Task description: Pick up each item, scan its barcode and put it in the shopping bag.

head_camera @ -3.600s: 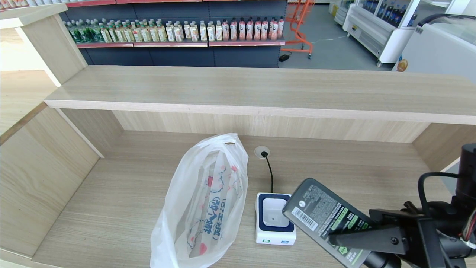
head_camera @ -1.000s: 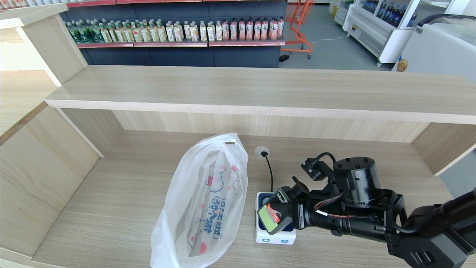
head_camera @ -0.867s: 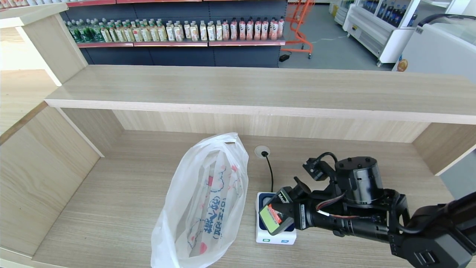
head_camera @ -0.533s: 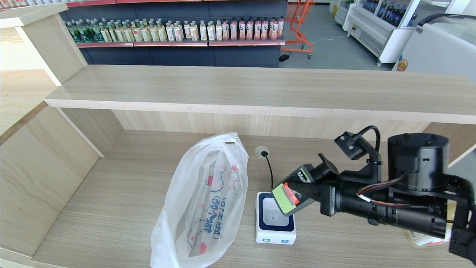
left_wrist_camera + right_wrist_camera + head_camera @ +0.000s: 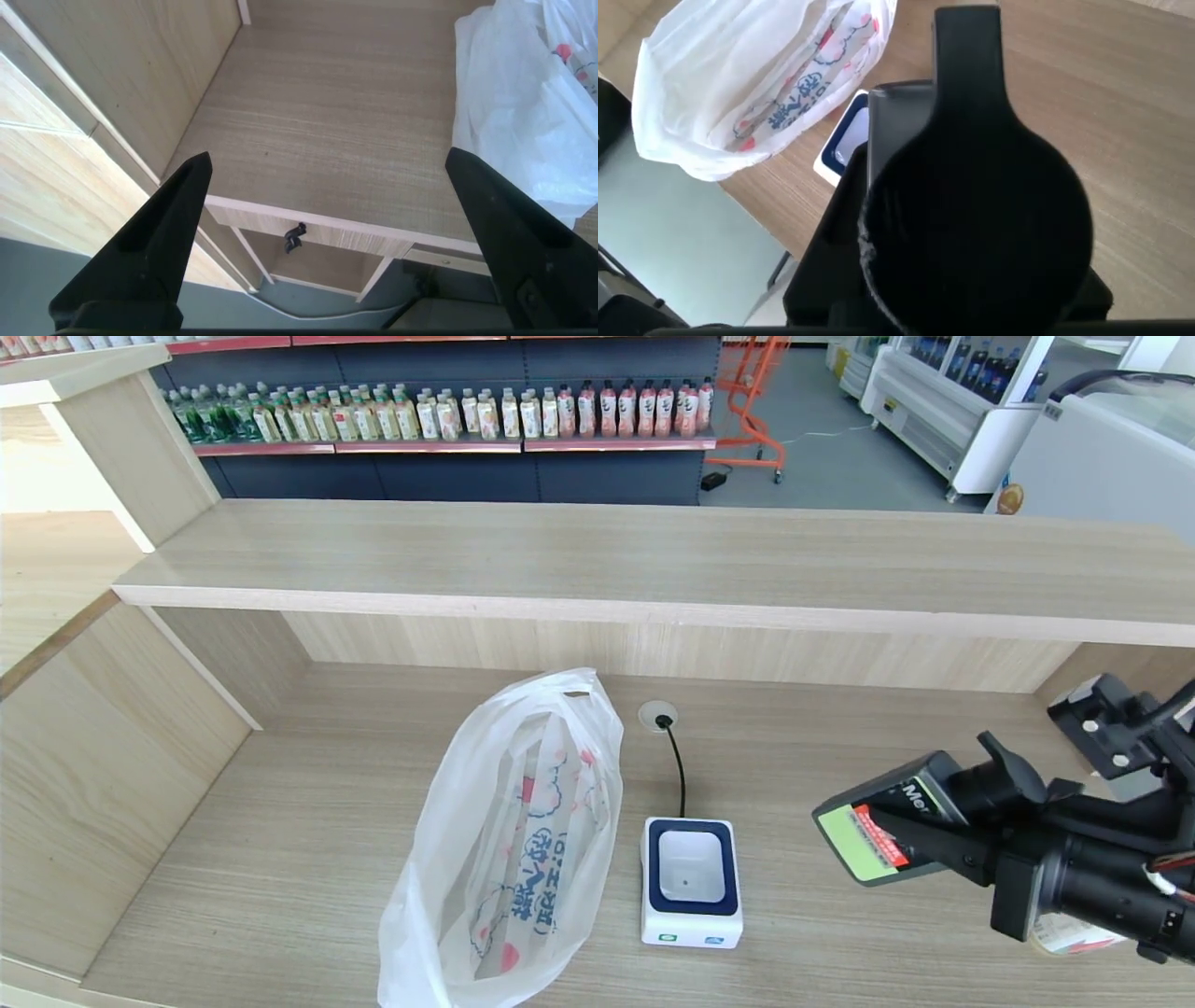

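A white plastic shopping bag lies on the wooden desk, empty, with print on the bag itself. Just to its right sits the white and blue barcode scanner, window up. My right gripper is shut on a dark box with a green and red end, held above the desk to the right of the scanner. In the right wrist view the box hides part of the scanner, and the bag lies beyond. My left gripper is open over the desk's near left edge, beside the bag.
A black cable runs from the scanner to a grommet at the back of the desk. A raised counter ledge walls the far side. Under my right arm lies a white-labelled item, mostly hidden.
My right gripper turned the box over onto the scanner, then lifted it and carried it off to the right. The bag and scanner have not moved.
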Available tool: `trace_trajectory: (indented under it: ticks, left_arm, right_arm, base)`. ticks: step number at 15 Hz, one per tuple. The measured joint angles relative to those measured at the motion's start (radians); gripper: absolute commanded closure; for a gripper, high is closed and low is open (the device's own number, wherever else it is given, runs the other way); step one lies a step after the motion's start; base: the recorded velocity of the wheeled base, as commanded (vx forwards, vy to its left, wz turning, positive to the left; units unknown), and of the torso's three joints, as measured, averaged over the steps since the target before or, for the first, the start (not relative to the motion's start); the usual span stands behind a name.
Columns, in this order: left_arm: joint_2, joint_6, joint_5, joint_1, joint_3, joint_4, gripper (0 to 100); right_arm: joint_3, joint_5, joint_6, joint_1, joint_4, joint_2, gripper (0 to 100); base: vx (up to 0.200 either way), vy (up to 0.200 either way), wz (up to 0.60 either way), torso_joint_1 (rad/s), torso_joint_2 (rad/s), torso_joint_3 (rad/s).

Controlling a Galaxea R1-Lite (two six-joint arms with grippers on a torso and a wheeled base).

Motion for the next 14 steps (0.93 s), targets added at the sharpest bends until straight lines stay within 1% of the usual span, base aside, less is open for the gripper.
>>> trace_trajectory:
  ticks: [1, 5, 8, 10, 12, 14]
  left_arm:
    - [0.000, 0.000, 0.000, 0.000, 0.000, 0.000, 0]
    - [0.000, -0.003, 0.000, 0.000, 0.000, 0.000, 0]
    - [0.000, -0.003, 0.000, 0.000, 0.000, 0.000, 0]
    - [0.000, -0.002, 0.000, 0.000, 0.000, 0.000, 0]
    - [0.000, -0.002, 0.000, 0.001, 0.000, 0.000, 0]
    - [0.000, -0.002, 0.000, 0.000, 0.000, 0.000, 0]
  right_arm:
    - [0.020, 0.000, 0.000, 0.000, 0.001, -0.019, 100]
    - [0.071, 0.000, 0.000, -0.037, 0.000, -0.057, 100]
    - [0.087, 0.001, 0.004, -0.054, 0.000, -0.064, 100]
    - [0.088, 0.006, 0.009, -0.060, -0.001, -0.065, 100]
    - [0.082, 0.011, 0.049, -0.055, -0.001, -0.058, 100]
    - [0.035, 0.008, 0.195, -0.011, 0.000, -0.041, 100]
  base:
    - [0.000, 0.000, 0.00, 0.000, 0.00, 0.000]
    - [-0.200, 0.000, 0.00, 0.004, 0.00, 0.001]
    - [0.000, 0.000, 0.00, 0.000, 0.00, 0.000]
    - [0.000, 0.200, 0.00, 0.007, 0.00, 0.007]
    - [0.000, 0.200, 0.00, 0.002, 0.00, 0.005]
    - [0.000, 0.200, 0.00, 0.024, 0.01, 0.000]
